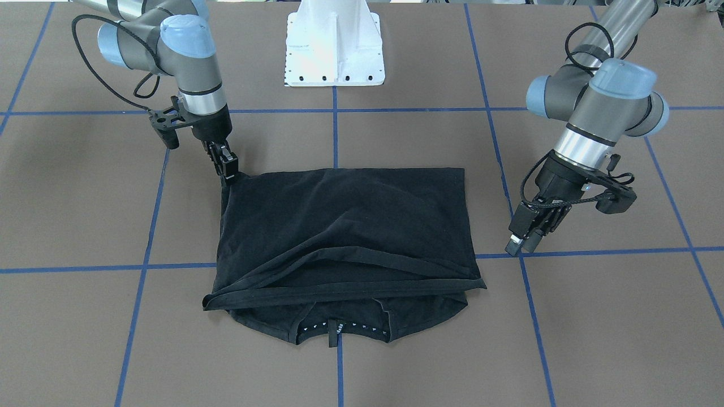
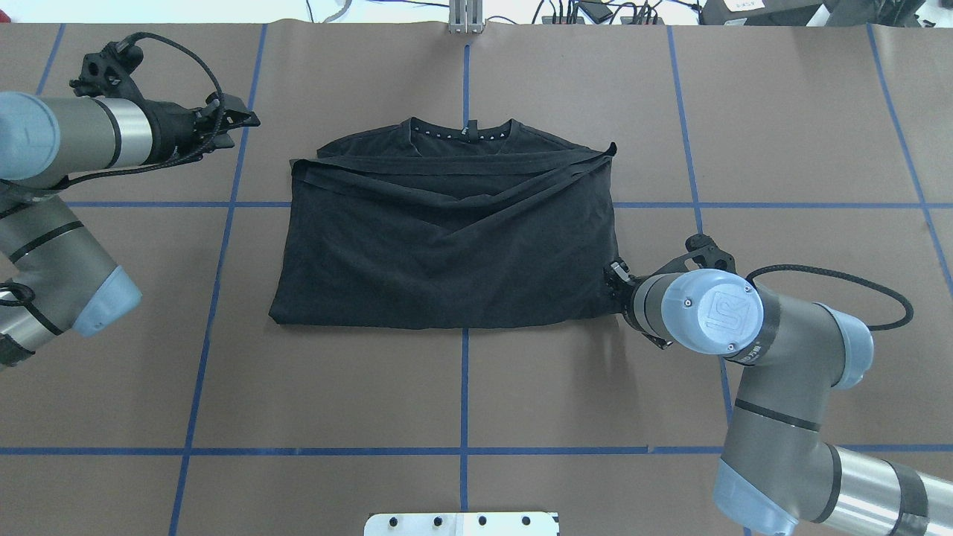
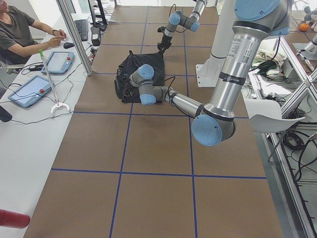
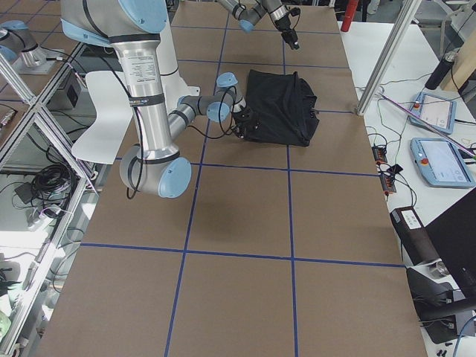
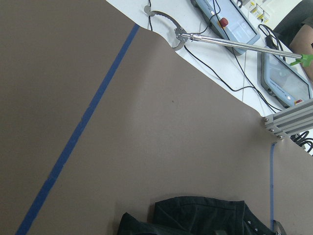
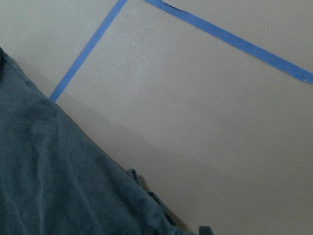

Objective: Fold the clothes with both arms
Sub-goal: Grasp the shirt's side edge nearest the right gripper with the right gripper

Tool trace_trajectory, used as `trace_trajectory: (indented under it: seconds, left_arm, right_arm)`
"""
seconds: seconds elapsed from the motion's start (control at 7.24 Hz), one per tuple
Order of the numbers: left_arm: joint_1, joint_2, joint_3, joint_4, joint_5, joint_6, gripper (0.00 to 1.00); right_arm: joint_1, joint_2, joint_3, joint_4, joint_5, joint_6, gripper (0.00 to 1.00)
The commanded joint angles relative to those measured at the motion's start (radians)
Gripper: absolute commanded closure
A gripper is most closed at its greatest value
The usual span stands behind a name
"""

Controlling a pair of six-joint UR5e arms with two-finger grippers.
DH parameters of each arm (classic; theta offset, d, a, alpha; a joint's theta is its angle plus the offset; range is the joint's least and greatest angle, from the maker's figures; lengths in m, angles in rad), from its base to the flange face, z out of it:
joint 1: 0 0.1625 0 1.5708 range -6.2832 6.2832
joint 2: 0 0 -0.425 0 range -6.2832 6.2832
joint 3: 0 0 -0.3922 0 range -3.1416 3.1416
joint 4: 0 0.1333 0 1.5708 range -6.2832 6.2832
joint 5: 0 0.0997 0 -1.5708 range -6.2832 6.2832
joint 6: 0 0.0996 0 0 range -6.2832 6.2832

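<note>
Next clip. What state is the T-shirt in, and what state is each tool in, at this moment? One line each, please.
T-shirt: lying flat, folded once, hem laid up just short of the collar, which is uncovered.
left tool: open, empty, off to the side and clear of the T-shirt.
right tool: tip at the T-shirt's fold corner, touching it; cannot tell whether it grips.

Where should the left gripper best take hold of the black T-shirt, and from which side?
Likely the robot-side left corner of the T-shirt, mirroring the right gripper at the opposite robot-side corner. The left gripper should come from above on the outer side: both folded layers end there, lying flat.
</note>
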Motion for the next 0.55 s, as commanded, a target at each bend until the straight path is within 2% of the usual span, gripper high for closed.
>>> trace_trajectory:
  seconds: [0.0, 0.14, 0.41]
  left_arm:
    - [0.000, -0.001, -0.002, 0.000, -0.003, -0.002, 0.36]
    - [0.000, -0.001, -0.007, 0.000, -0.008, -0.002, 0.36]
    - [0.002, -0.001, -0.054, 0.012, -0.043, -0.005, 0.36]
  right_arm:
    - [0.003, -0.038, 0.069, -0.001, 0.058, -0.005, 1.00]
    - [0.003, -0.108, 0.142, 0.000, 0.072, -0.003, 1.00]
    - [-0.122, -0.179, 0.288, -0.035, 0.171, 0.017, 1.00]
